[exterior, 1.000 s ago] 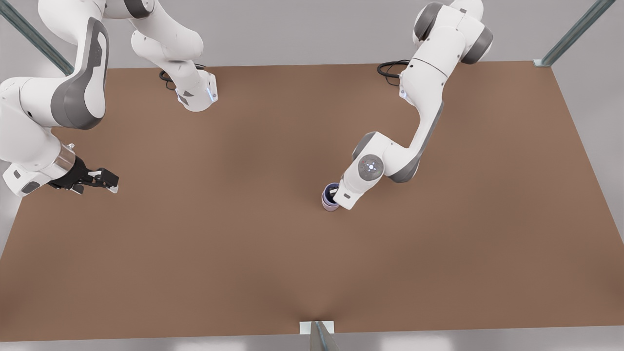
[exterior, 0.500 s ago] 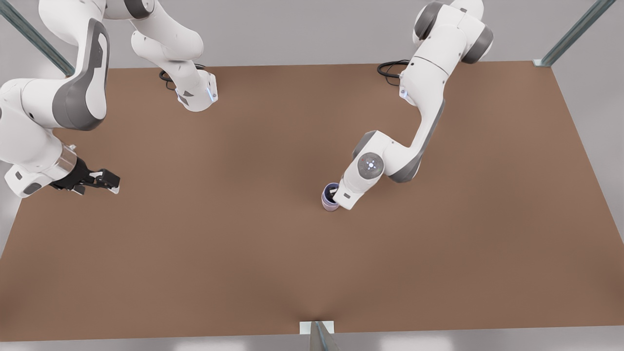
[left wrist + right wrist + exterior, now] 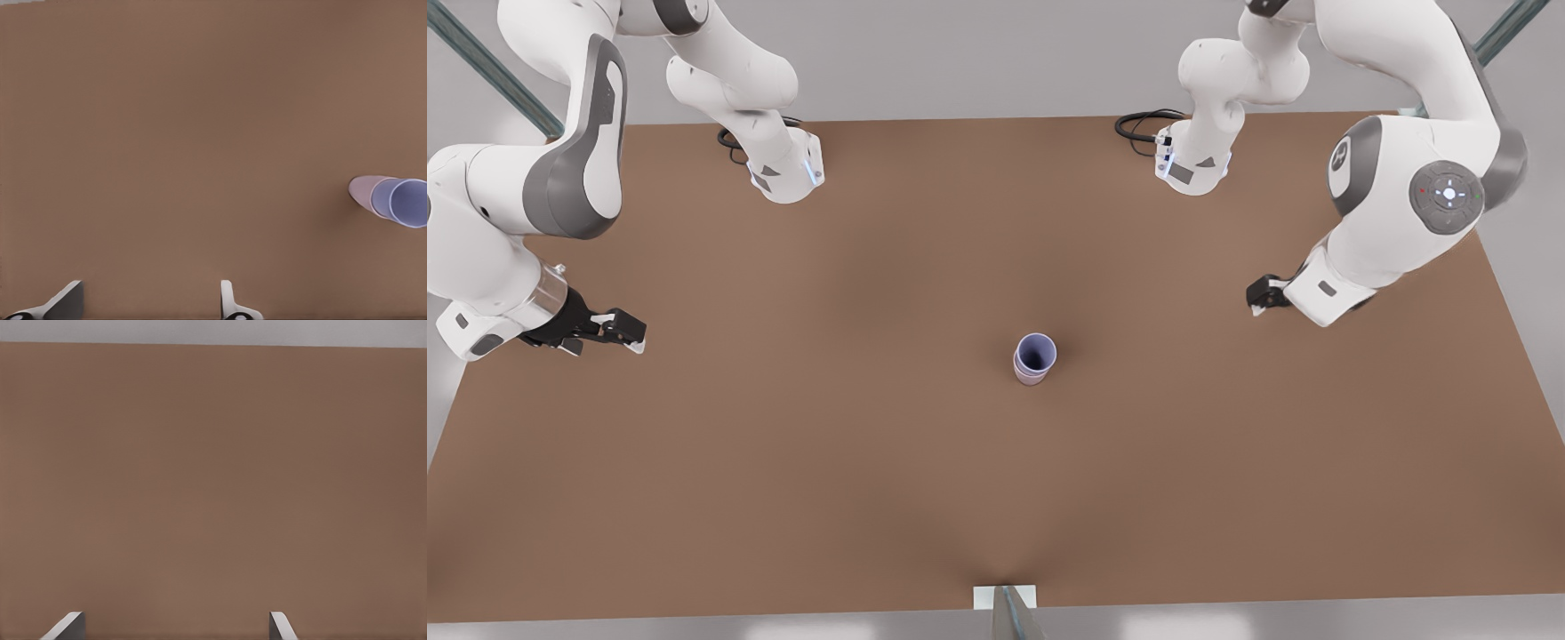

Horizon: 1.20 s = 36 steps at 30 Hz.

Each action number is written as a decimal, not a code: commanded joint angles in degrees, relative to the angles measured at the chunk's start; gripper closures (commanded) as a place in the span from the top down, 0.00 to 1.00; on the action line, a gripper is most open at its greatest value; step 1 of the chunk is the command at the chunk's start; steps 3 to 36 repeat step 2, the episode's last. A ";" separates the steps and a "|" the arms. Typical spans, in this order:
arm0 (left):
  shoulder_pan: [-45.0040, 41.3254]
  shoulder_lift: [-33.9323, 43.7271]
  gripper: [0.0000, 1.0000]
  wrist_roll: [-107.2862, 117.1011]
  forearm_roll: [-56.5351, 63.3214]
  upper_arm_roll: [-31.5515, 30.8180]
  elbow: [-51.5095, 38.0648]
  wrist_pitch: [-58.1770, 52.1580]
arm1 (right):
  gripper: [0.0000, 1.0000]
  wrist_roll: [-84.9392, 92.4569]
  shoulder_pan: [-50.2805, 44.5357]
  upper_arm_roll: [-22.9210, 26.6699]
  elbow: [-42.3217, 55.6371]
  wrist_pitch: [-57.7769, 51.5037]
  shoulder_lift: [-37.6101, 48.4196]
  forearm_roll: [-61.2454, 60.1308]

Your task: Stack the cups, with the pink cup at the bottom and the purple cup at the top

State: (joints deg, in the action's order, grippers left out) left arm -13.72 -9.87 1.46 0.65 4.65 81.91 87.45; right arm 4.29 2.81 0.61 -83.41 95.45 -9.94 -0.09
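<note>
The purple cup (image 3: 1037, 352) sits nested upright in the pink cup (image 3: 1029, 376) a little right of the table's middle. In the left wrist view the purple cup (image 3: 404, 203) shows its open mouth, with the pink cup (image 3: 364, 191) around its base. My left gripper (image 3: 1256, 297) hangs open and empty toward the front view's right, well away from the stack; its fingertips (image 3: 67, 299) are spread over bare table around the left gripper (image 3: 147, 301). My right gripper (image 3: 633, 332) waits open and empty near the table's edge on the front view's left, and the right gripper (image 3: 173, 624) is over bare table.
The brown table (image 3: 854, 462) spreads widely around the stack. Both arm bases (image 3: 787, 173) stand at the back edge, with black cables (image 3: 1138, 124) beside them. A small bracket (image 3: 1005, 597) sits at the front edge.
My left gripper has let go of the purple cup and swung far toward the front view's right, leaving the cup in the pink one. The right arm has barely shifted.
</note>
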 commanded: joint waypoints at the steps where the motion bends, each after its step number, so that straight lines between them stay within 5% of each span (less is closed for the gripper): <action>1: 1.15 0.03 1.00 -1.88 2.95 -0.08 0.00 0.00 | 1.00 0.02 0.00 0.00 0.00 0.00 0.00 0.00; 36: 1.77 0.73 1.00 -3.22 2.95 -0.08 0.09 0.00 | 1.00 -0.07 0.00 0.00 0.00 0.00 0.00 0.00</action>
